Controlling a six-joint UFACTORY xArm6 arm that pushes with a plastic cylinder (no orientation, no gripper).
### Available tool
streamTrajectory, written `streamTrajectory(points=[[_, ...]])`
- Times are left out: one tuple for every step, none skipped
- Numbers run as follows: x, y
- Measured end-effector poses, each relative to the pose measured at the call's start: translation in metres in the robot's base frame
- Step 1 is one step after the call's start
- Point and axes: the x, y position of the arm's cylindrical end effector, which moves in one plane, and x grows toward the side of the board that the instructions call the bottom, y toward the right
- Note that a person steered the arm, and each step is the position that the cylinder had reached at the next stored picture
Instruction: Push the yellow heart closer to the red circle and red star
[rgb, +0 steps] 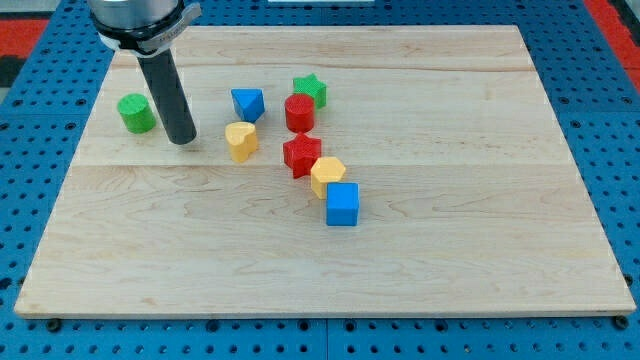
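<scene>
While my tip (182, 140) rests left of the yellow heart (241, 140), a blue block (247, 103) flanks the red circle (299, 112).

Setting: pale wooden board on a blue perforated base.

The wooden board (420, 250) fills most of the view, its surface made of light planks with seams running from 9 o'clock to 3 o'clock, grain visible, evenly lit without hard shadows. Around it on every side lies a blue perforated base (615, 150) with a regular grid of holes. At 1 o'clock and at 11 o'clock, in the far corners, small red patches (612, 12) show beyond the blue.
</scene>
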Motion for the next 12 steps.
streamTrajectory(points=[[0.0,0.004],[-0.001,0.012],[0.001,0.012],[0.018,0.012],[0.02,0.017],[0.02,0.034],[0.018,0.055],[0.009,0.072],[-0.001,0.076],[-0.001,0.083],[-0.005,0.103],[-0.009,0.114]])
